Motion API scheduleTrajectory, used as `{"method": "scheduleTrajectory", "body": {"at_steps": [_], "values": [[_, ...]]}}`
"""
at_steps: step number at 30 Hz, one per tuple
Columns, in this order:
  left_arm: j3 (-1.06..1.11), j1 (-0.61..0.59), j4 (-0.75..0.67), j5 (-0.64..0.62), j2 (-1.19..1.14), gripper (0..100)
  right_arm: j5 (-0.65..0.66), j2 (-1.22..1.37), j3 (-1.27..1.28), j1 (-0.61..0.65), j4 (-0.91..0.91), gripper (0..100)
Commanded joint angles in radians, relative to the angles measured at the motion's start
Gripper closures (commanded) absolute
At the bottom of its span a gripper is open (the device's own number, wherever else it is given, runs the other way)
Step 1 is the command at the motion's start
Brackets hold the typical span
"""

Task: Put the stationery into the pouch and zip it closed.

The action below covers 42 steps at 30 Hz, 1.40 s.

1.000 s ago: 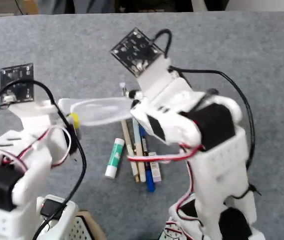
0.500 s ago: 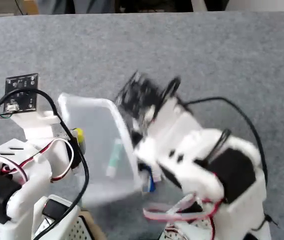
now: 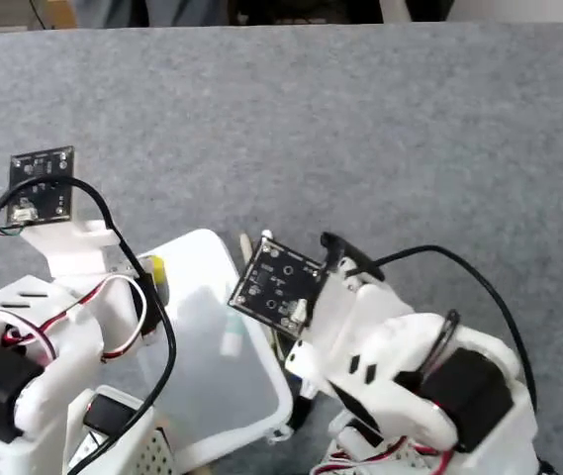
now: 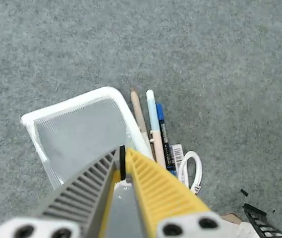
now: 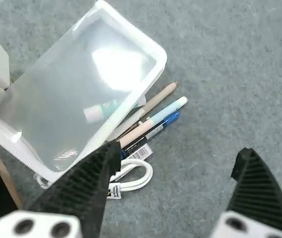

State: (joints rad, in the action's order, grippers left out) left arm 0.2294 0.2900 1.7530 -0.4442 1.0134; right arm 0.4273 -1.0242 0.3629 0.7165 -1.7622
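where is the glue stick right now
In the right wrist view the glue stick shows through the translucent pouch, near its edge beside the pens; whether inside or underneath is unclear.

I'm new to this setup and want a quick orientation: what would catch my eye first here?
A translucent white pouch lies flat on the grey table, a green-and-white glue stick showing through it. A pencil and two blue pens poke out alongside its edge. The right claw hangs wide open above them, while the left claw is shut above the pouch.
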Motion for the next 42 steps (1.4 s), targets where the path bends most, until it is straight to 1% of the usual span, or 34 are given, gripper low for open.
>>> {"method": "scheduleTrajectory", "body": {"at_steps": [1, 5, 7, 9, 11, 15, 16, 21, 23, 29, 35, 40, 42], "values": [[0.108, -0.016, -0.017, -0.003, 0.005, 97, -0.011, -0.002, 0.093, 0.008, 0.012, 64.1], [0.228, -0.156, -0.018, 0.0, 0.003, 97, -0.087, -0.002, 0.262, 0.008, 0.072, 64.1], [0.249, -0.216, -0.035, 0.031, 0.005, 97, -0.092, -0.001, 0.318, 0.008, 0.109, 64.1], [0.255, -0.255, -0.048, 0.072, 0.005, 97, -0.094, -0.001, 0.358, 0.008, 0.146, 64.2], [0.255, -0.275, -0.054, 0.086, 0.005, 97, -0.098, 0.005, 0.39, 0.008, 0.183, 64.2], [0.255, -0.278, -0.054, 0.084, 0.005, 97, -0.104, 0.091, 0.455, 0.008, 0.275, 64.2], [0.255, -0.28, -0.054, 0.084, 0.005, 97, -0.126, 0.127, 0.464, 0.008, 0.301, 64.2], [0.255, -0.28, -0.054, 0.084, 0.005, 97, -0.338, 0.312, 0.449, 0.008, 0.433, 64.2], [0.255, -0.282, -0.054, 0.084, 0.005, 97, -0.376, 0.378, 0.429, 0.008, 0.482, 63.9], [0.255, -0.282, -0.054, 0.084, 0.005, 97, -0.381, 0.527, 0.378, 0.008, 0.557, 63.7], [0.255, -0.282, -0.054, 0.084, 0.005, 97, -0.376, 0.593, 0.38, 0.008, 0.621, 62.8], [0.255, -0.282, -0.054, 0.084, 0.005, 97, -0.371, 0.604, 0.381, 0.008, 0.634, 49.0], [0.255, -0.282, -0.054, 0.084, 0.005, 97, -0.35, 0.604, 0.383, 0.008, 0.634, 45.9]]}}
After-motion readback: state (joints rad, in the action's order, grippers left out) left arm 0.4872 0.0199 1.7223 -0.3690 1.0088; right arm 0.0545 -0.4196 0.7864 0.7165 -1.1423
